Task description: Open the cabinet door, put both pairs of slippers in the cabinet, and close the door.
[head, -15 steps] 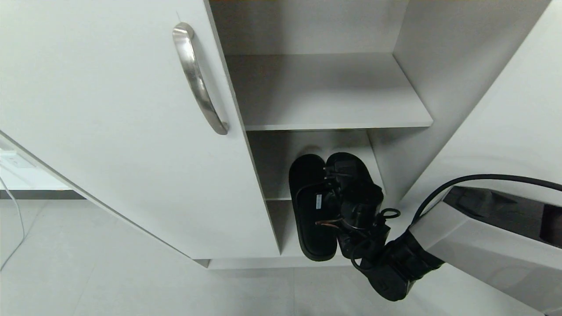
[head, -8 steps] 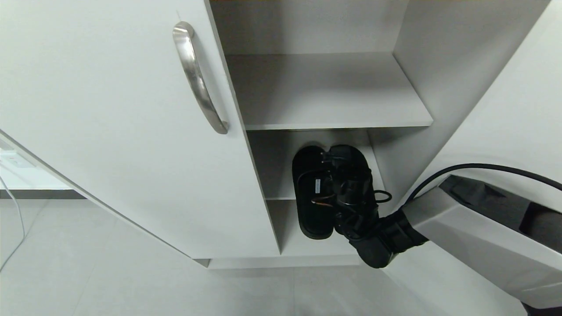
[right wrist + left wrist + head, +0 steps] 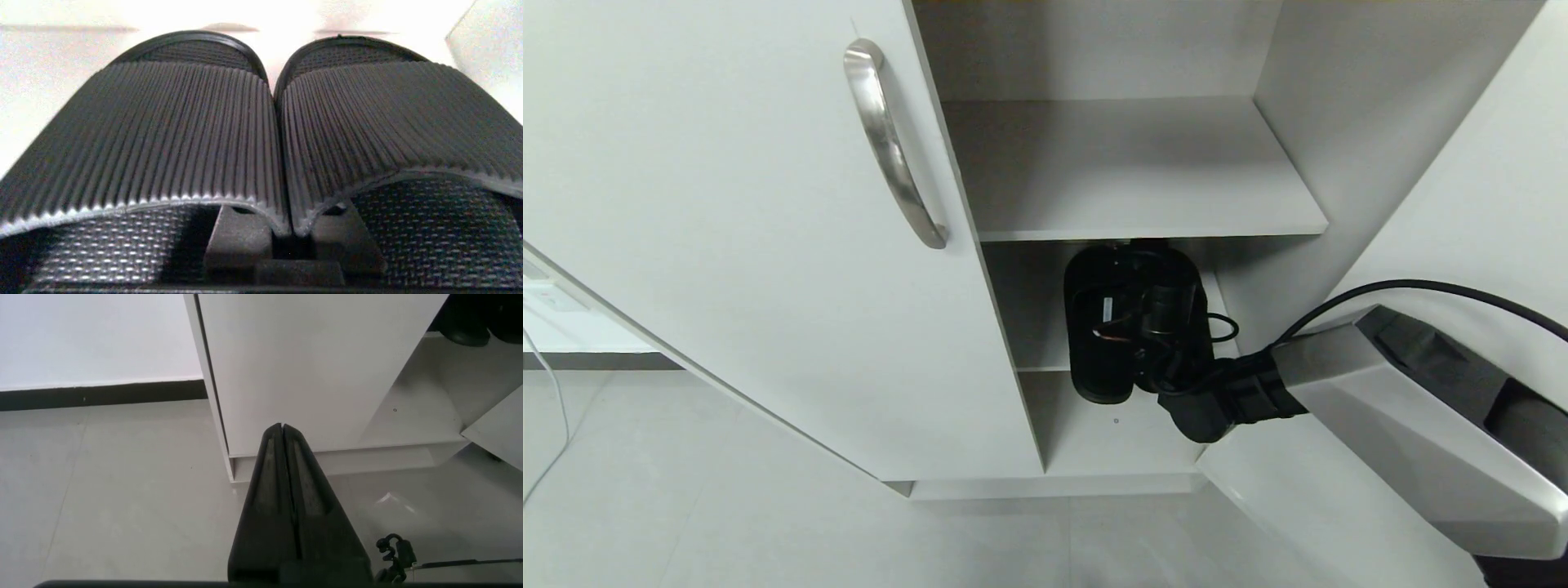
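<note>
**Spotter:** Where are the black ribbed rubber slippers (image 3: 1094, 343)?

**Me:** Partway over the middle shelf (image 3: 1041, 355) of the white cabinet (image 3: 1339, 122), pinched by my right claw (image 3: 291, 245). My left claw (image 3: 282, 457) is clenched on nothing, outside. Next I'd push deeper, then release.

Nothing readable. Slippers (image 3: 1094, 367): small white label (image 3: 1107, 309) on the left one's footbed, print too small to make out.
</note>
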